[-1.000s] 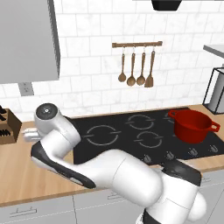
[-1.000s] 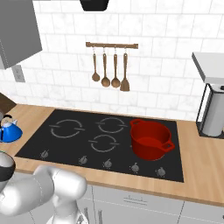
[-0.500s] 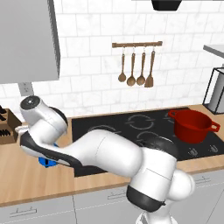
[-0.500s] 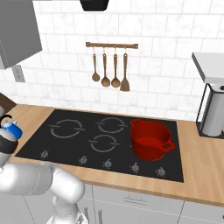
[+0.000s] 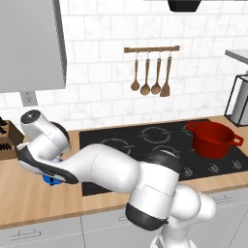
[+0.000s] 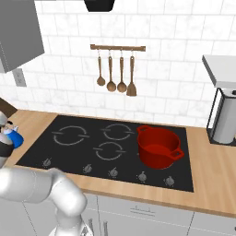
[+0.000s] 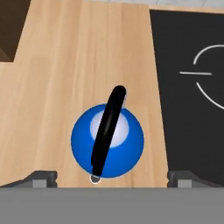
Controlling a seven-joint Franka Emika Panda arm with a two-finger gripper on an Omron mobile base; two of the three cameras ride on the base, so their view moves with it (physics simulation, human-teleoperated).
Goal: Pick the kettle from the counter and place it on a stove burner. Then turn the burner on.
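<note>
The small blue kettle [image 7: 107,142] stands upright on the wood-grain counter [image 7: 65,65], just left of the black cooktop's edge. Its thin black handle [image 7: 107,127] arches over the silver lid, running roughly toward and away from the hand. My gripper [image 7: 112,177] hangs open straight above it, with one fingertip low on each side, wide of the kettle's body and touching nothing. In the left base view the arm covers most of the kettle [image 5: 50,179]. The kettle [image 6: 15,138] also shows at the left edge of the right base view. The largest single-ring burner [image 6: 70,135] lies bare beside it.
A red two-handled pot [image 6: 158,146] sits on the cooktop's right side. A dark knife block [image 5: 7,138] stands at the back left of the counter. Knob markings [image 6: 113,172] line the cooktop's front edge. Wooden utensils [image 6: 115,73] hang on the wall, and an appliance [image 6: 225,120] stands far right.
The arm has swung further left and settled lower over the kettle. The kettle and the red pot have stayed put.
</note>
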